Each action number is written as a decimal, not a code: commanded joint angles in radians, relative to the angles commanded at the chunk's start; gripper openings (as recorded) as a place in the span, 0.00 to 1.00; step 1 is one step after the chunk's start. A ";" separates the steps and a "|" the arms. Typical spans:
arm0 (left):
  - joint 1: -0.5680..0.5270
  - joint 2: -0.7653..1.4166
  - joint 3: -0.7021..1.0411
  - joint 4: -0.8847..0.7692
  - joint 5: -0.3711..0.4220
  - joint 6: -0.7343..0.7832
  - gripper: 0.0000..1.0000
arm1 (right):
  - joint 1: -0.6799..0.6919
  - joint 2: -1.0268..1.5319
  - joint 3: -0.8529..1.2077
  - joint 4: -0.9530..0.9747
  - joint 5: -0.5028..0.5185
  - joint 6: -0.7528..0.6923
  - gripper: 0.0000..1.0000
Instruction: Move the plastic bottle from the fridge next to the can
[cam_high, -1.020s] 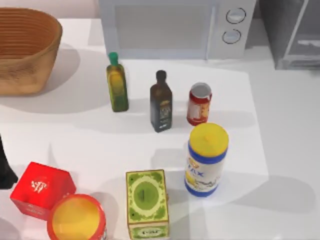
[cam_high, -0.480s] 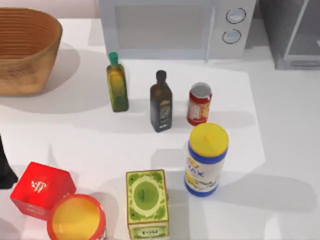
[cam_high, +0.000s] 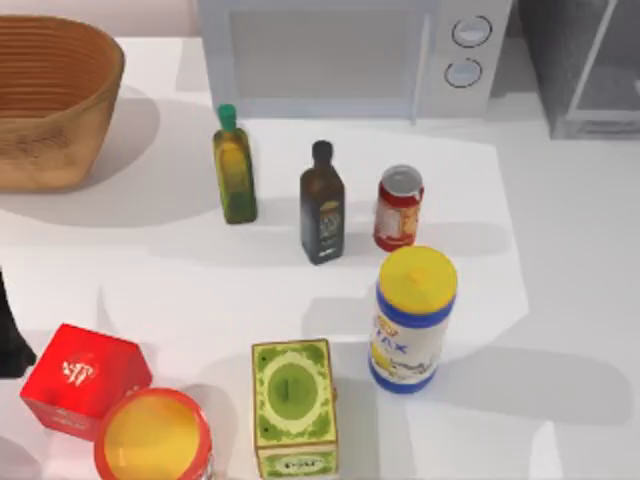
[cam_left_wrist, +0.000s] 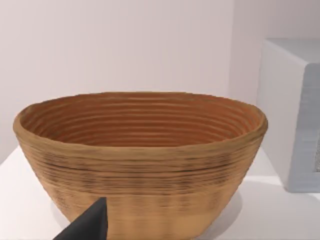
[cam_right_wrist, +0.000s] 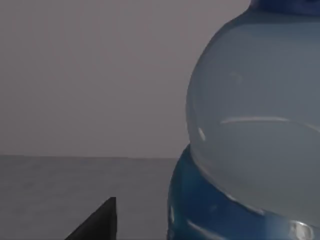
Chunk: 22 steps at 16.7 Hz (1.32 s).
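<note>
The plastic bottle (cam_right_wrist: 250, 130) looms very close in the right wrist view: a clear bluish body with a blue label band below and a blue cap at the frame's upper edge. A dark part of my right gripper (cam_right_wrist: 97, 225) stands beside it, with a gap between them. Grey walls and a grey floor lie behind the bottle. In the top view the fridge (cam_high: 585, 70) is at the table's far right corner, only partly seen. The red can (cam_high: 399, 207) stands upright near the middle of the table. My left arm (cam_high: 8, 340) is parked at the left edge.
A white microwave (cam_high: 350, 55) stands at the back. Left of the can are a dark glass bottle (cam_high: 322, 205) and an olive-oil bottle (cam_high: 234, 168). In front of the can are a white canister (cam_high: 412, 320), a green box (cam_high: 293, 405), a red tub (cam_high: 152, 435) and a red box (cam_high: 82, 378). A wicker basket (cam_left_wrist: 140, 160) is far left.
</note>
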 joint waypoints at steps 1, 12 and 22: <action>0.000 0.000 0.000 0.000 0.000 0.000 1.00 | 0.000 0.000 0.000 0.000 0.000 0.000 0.85; 0.000 0.000 0.000 0.000 0.000 0.000 1.00 | 0.000 0.000 0.000 0.000 0.000 0.000 0.02; 0.000 0.000 0.000 0.000 0.000 0.000 1.00 | -0.003 -0.005 0.000 -0.003 0.000 0.002 0.00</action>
